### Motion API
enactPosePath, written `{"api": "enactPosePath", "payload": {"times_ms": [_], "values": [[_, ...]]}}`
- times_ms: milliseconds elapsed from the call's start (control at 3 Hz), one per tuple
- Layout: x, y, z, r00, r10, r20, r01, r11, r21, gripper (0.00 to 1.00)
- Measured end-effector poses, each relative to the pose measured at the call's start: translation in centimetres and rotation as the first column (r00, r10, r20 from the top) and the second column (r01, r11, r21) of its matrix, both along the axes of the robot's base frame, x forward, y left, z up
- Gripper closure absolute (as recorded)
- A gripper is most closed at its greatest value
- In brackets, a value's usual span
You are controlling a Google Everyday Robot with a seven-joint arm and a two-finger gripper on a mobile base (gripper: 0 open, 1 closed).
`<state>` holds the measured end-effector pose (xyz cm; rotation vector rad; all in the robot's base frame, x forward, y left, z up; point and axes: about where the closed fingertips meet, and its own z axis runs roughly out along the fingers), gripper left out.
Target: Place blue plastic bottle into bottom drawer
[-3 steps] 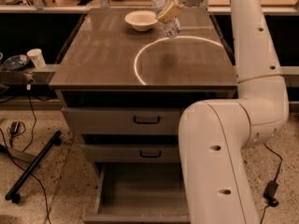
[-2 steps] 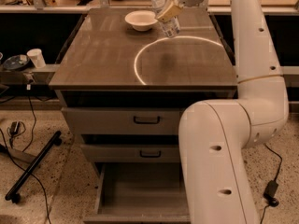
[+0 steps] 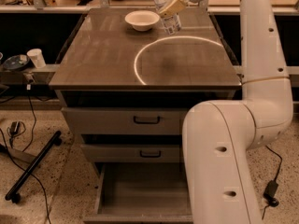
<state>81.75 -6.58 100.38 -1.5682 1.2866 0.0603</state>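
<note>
The blue plastic bottle (image 3: 167, 12) is clear with a pale label and is held tilted in the air above the back of the cabinet top, right of the cream bowl (image 3: 142, 19). My gripper (image 3: 171, 6) is shut on the bottle around its middle, with a tan finger (image 3: 173, 5) across it. The bottle's cap end reaches the top edge of the view. The bottom drawer (image 3: 140, 195) is pulled out at the foot of the cabinet, showing a plain box interior with nothing in it. My white arm covers the drawer's right part.
The two upper drawers (image 3: 146, 120) with dark handles are shut. A bright ring of light (image 3: 140, 64) lies on the cabinet top. A white cup (image 3: 36, 58) stands on a side shelf at left. Cables and a black stand leg (image 3: 32, 164) lie on the floor at left.
</note>
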Motion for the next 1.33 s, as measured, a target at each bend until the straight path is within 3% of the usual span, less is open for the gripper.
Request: {"api": "enactPosePath", "payload": {"times_ms": [333, 667, 1333], "values": [[0.2, -1.1, 0.7, 0.9998, -0.017, 0.007, 0.016, 0.997, 0.075, 1.0], [0.3, -3.8, 2.1, 0.9974, -0.066, 0.029, 0.062, 0.991, 0.122, 1.0], [0.3, -4.1, 2.2, 0.9964, -0.079, 0.032, 0.074, 0.99, 0.119, 1.0]]}}
